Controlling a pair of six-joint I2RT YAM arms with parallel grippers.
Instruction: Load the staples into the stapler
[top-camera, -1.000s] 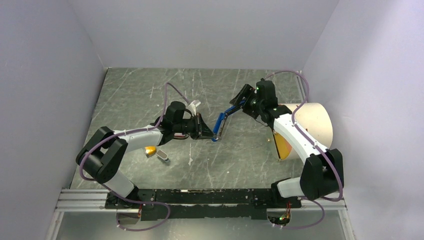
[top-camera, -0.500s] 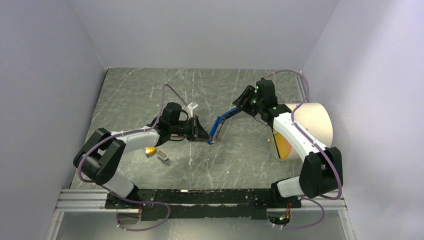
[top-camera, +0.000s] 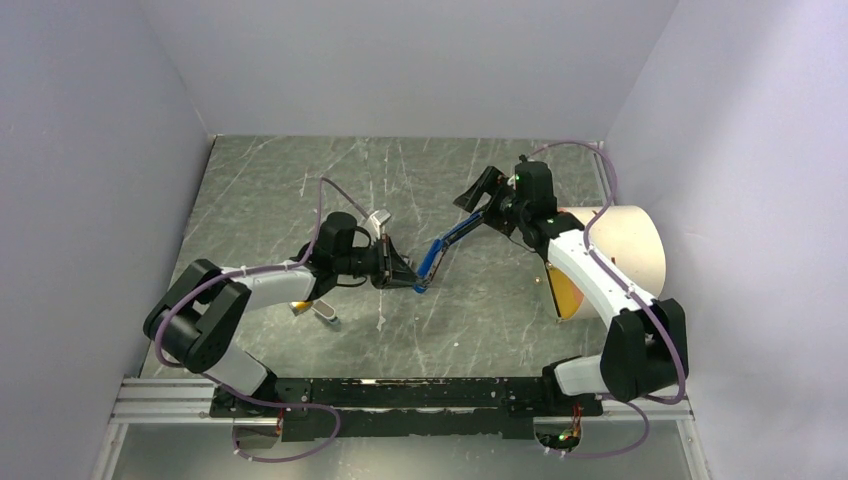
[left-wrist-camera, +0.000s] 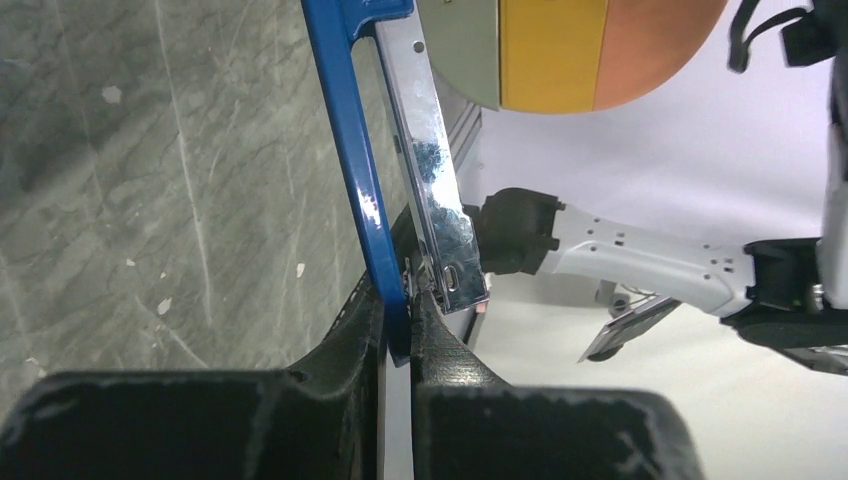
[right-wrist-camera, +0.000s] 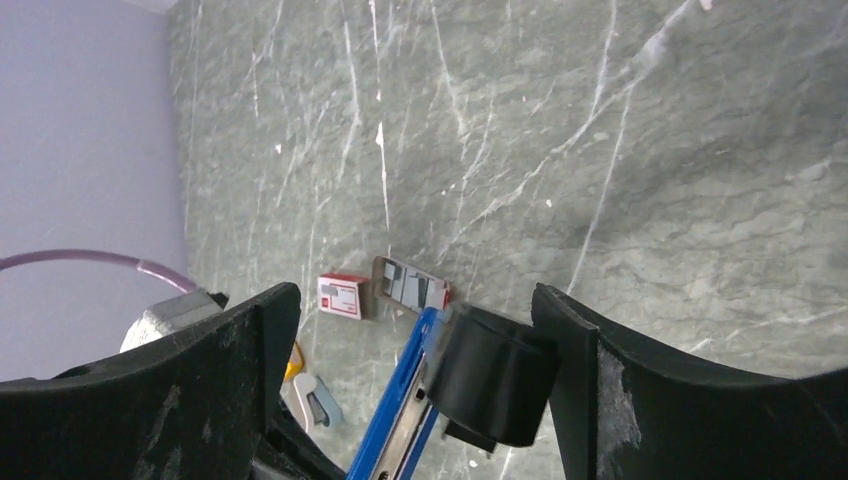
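Left gripper (left-wrist-camera: 398, 325): arm stretched low, jaws clenched on the stapler (left-wrist-camera: 345, 140) near end.
Right gripper (right-wrist-camera: 415, 310): wrist raised, jaws spread wide, stapler's far end between them.

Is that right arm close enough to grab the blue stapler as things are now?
Probably yes. The right gripper has its jaws wide open on either side of the far end of the stapler, with its black end piece seen in between. The left gripper is shut on the near end, so only the far end is free.

right gripper (right-wrist-camera: 415, 295) jaws spread | stapler (right-wrist-camera: 393, 425) between | box (right-wrist-camera: 341, 296) beside grey tray (right-wrist-camera: 410, 284)
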